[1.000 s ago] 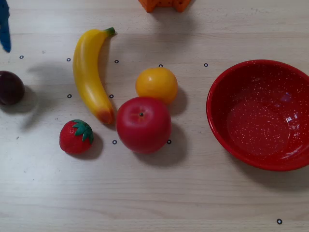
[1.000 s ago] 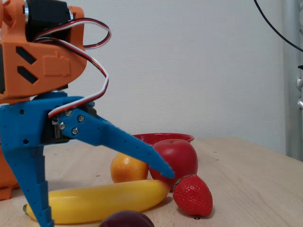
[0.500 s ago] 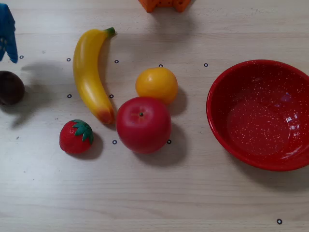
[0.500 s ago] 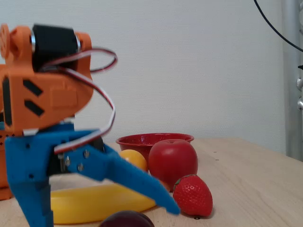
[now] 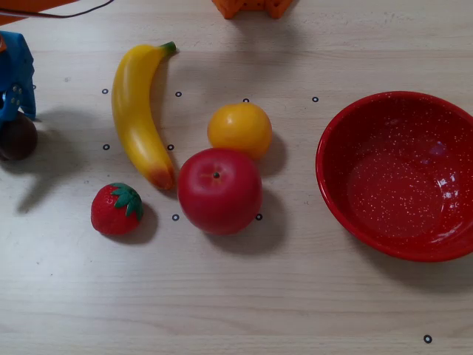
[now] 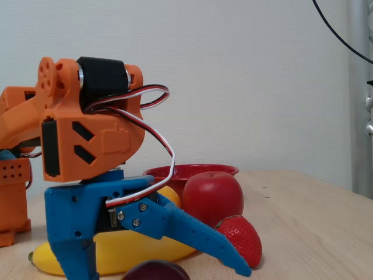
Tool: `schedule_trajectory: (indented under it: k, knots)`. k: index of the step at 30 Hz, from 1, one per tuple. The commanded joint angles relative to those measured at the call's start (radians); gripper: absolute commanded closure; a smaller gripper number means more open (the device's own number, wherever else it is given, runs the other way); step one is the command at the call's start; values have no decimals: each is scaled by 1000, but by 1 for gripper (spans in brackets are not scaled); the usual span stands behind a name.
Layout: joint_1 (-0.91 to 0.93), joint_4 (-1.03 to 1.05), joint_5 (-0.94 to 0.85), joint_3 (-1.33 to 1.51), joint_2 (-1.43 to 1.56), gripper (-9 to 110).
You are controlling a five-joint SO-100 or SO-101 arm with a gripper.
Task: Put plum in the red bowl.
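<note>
Dark maroon plum [image 6: 156, 270] is sitting directly beneath the end effector [image 6: 166, 271], whose jaws are straddling it, spread wide.

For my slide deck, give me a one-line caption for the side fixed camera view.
Open blue claw straddles the plum, with banana, strawberry, apple and red bowl behind.

Nothing to read here: no word, brand, label or number shows in the overhead view or the fixed view. The only marks are small black ring dots on the wooden table [image 5: 295, 310], and they carry no lettering. The orange arm housing [image 6: 93, 143] shows only cut-out slots and a raised outline, no legible writing.
</note>
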Motion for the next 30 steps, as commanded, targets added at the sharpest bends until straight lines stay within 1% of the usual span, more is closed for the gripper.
schedule_trajectory:
  k: [1,21,30]
  knots:
    - [21,-35,-8,-98,57,43]
    - [-26,18,34,-146,49,44]
    - [-31,0,32,-140,43,44]
